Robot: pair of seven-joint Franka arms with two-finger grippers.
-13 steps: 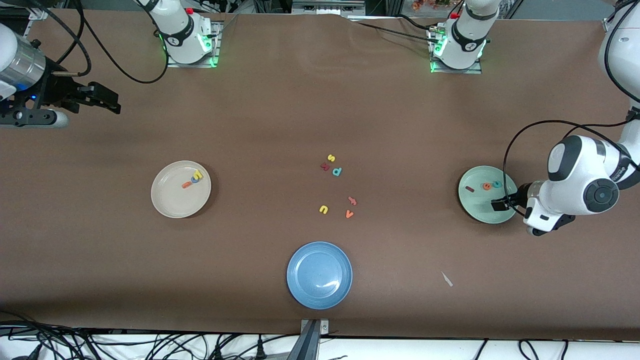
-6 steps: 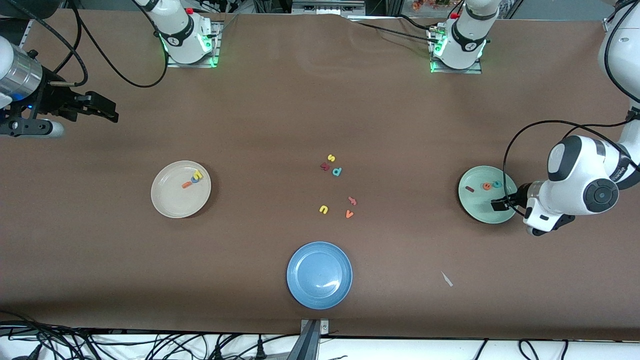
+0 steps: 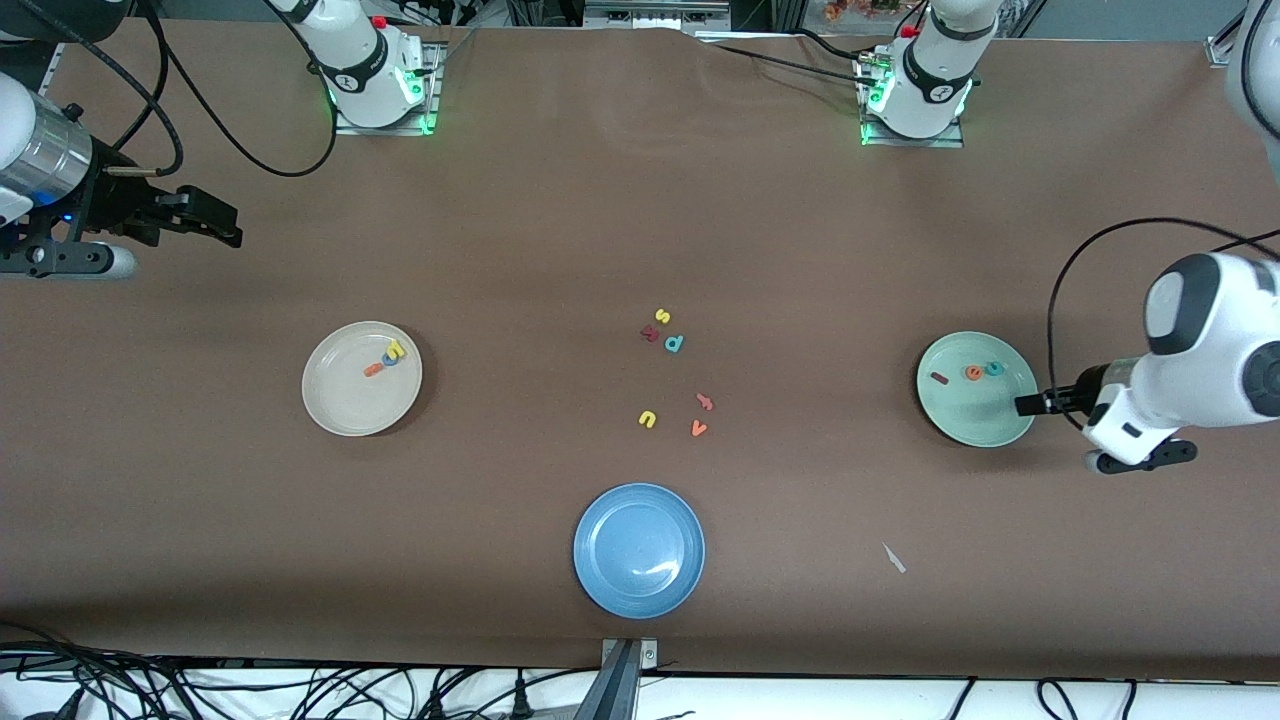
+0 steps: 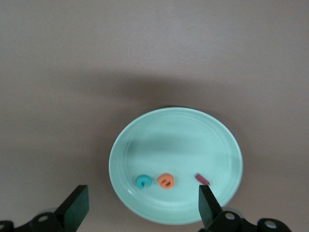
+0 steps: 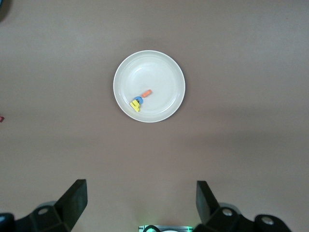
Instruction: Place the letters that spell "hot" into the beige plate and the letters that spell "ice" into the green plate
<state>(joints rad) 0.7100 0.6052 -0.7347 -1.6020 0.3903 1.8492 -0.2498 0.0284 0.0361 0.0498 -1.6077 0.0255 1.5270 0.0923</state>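
Front view: the beige plate (image 3: 361, 378) toward the right arm's end already held yellow h, blue o and orange t, and the green plate (image 3: 976, 389) held i, e, c, but the sort looked unfinished. Leftover letters (image 3: 673, 372) lay mid-table, well apart from both plates.

Left wrist view: left gripper (image 4: 141, 209) spread empty over the green plate's rim.

Right wrist view: right gripper (image 5: 140, 203) gaped empty over bare table, waiting.

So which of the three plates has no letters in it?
The blue plate, the one nearest the front camera. The beige plate holds three letters and the green plate holds three.
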